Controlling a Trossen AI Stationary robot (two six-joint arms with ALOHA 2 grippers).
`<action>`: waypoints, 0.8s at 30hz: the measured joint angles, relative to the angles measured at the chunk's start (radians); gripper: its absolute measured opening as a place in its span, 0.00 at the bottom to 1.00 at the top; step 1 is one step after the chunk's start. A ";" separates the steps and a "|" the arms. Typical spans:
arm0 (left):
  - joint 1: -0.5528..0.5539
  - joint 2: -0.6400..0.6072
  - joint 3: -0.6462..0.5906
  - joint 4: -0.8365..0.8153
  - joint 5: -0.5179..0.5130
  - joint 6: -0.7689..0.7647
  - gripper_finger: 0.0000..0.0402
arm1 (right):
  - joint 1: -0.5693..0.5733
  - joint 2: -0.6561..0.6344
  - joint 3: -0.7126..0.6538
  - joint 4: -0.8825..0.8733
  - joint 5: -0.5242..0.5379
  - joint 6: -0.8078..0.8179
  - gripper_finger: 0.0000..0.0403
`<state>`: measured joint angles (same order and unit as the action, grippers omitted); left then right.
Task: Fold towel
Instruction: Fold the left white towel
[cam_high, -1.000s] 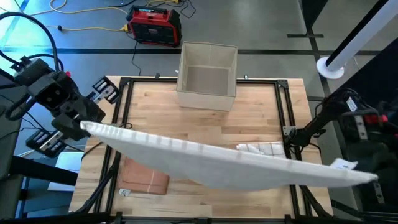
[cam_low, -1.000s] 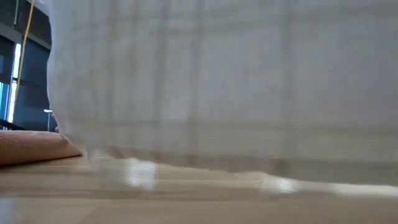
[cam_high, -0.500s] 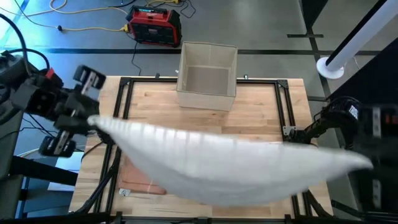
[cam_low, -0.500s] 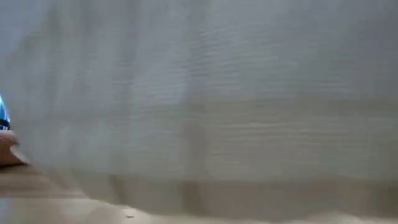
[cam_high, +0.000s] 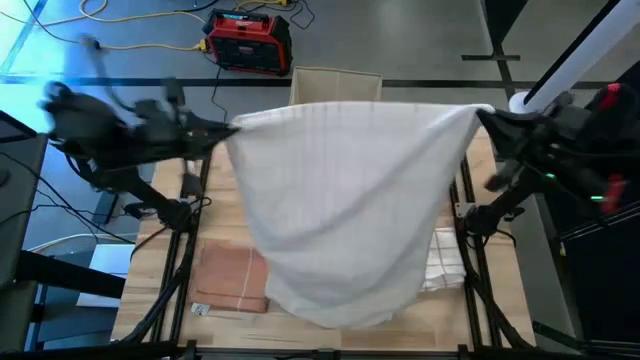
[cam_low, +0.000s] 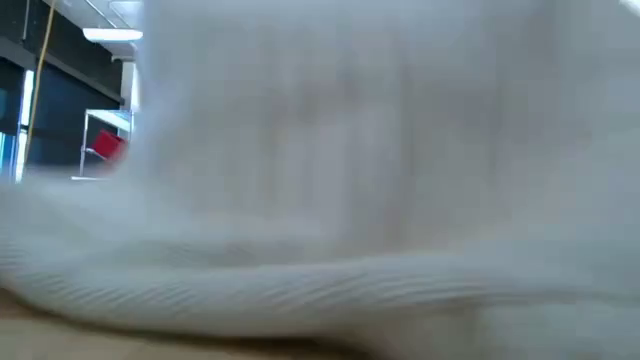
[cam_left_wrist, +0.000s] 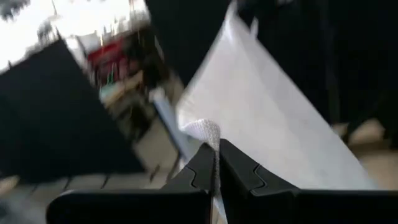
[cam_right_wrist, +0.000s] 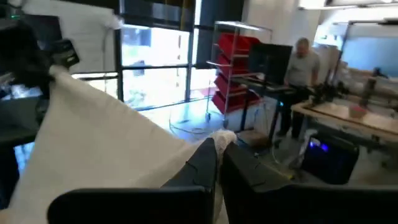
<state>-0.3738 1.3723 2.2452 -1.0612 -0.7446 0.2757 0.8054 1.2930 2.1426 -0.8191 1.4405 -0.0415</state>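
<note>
High view shows the towel (cam_high: 340, 200) held spread above the counter (cam_high: 330, 150), one top corner pinched in the left gripper (cam_high: 228, 130) and the other in the right gripper (cam_high: 482, 115), so no fold seems made yet.

You have a white towel (cam_high: 340, 200) with faint woven stripes over the pale wood table (cam_high: 420, 145). Beneath it lies a terracotta-pink cloth (cam_high: 232, 275), and a beige box (cam_high: 335, 80) sits behind.

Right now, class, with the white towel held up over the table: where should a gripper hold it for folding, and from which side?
At its two top corners, from the outer sides, as the left gripper and right gripper do: the towel hangs spread between them.
</note>
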 joint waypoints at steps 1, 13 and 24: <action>0.023 -0.001 -0.011 -0.045 -0.003 -0.019 0.00 | -0.021 -0.022 -0.017 -0.131 -0.053 0.152 0.00; 0.237 -0.005 -0.065 -0.119 0.053 0.042 0.00 | -0.173 -0.108 -0.206 -0.445 -0.188 0.586 0.00; 0.177 -0.012 0.014 0.167 0.884 -0.208 0.00 | -0.124 -0.059 -0.206 0.355 -1.276 0.185 0.00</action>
<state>-0.1968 1.3607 2.2597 -0.8941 0.1394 0.0676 0.6816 1.2337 1.9362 -0.4641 0.1644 0.1431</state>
